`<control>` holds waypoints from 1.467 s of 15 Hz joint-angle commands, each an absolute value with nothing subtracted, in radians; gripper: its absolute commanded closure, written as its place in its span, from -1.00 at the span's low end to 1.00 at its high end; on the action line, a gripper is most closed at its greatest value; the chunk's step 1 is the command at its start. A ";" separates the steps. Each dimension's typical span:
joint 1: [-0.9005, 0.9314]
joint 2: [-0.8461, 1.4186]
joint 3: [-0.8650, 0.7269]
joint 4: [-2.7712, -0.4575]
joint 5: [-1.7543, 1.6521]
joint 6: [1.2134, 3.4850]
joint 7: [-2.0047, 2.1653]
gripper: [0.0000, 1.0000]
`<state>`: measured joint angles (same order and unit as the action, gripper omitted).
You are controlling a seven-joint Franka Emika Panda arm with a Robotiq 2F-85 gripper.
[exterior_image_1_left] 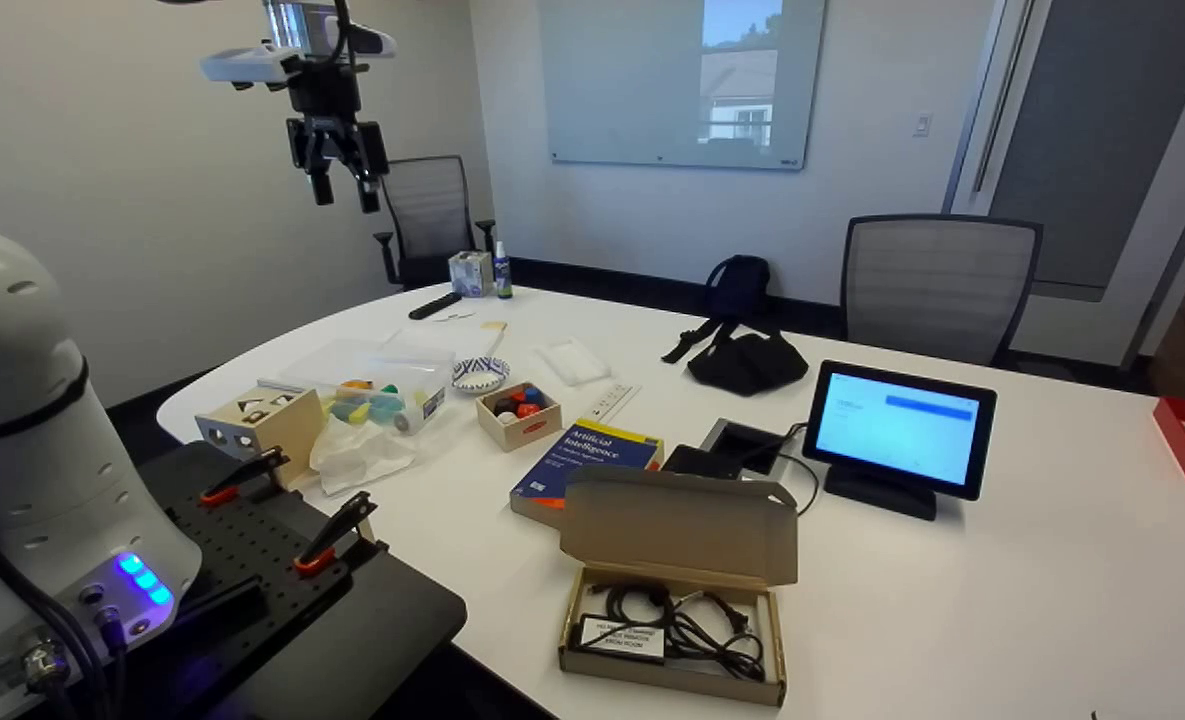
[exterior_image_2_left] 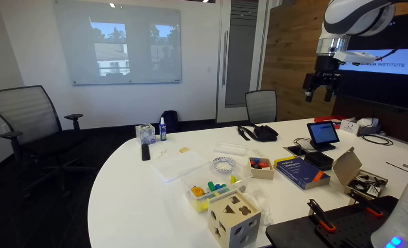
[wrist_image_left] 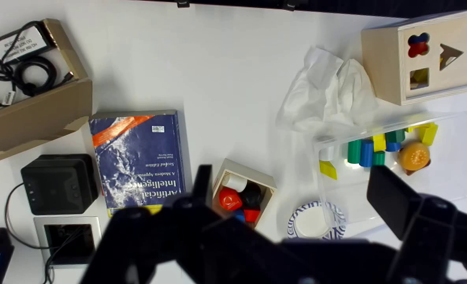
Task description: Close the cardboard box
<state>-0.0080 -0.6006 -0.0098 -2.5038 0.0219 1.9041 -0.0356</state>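
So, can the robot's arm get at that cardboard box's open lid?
Probably yes: the open gripper holds nothing, and I see nothing covering the cardboard box or its raised lid. It would likely need to swing over and down.

White table (exterior_image_1_left: 1072, 600), open cardboard box (exterior_image_1_left: 677, 545), blue book (exterior_image_1_left: 584, 462), wooden cube (exterior_image_2_left: 230, 220)
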 commanded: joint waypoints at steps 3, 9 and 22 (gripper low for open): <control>-0.005 -0.600 -0.012 -2.502 0.020 1.902 -0.034 -1.00; -0.005 -0.600 -0.012 -2.502 0.020 1.902 -0.034 -1.00; -0.218 -0.383 -0.289 -2.453 -0.032 2.154 -0.088 -1.00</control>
<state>-0.1910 -0.5152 -0.2605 -2.4912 -0.0491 2.0505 -0.0913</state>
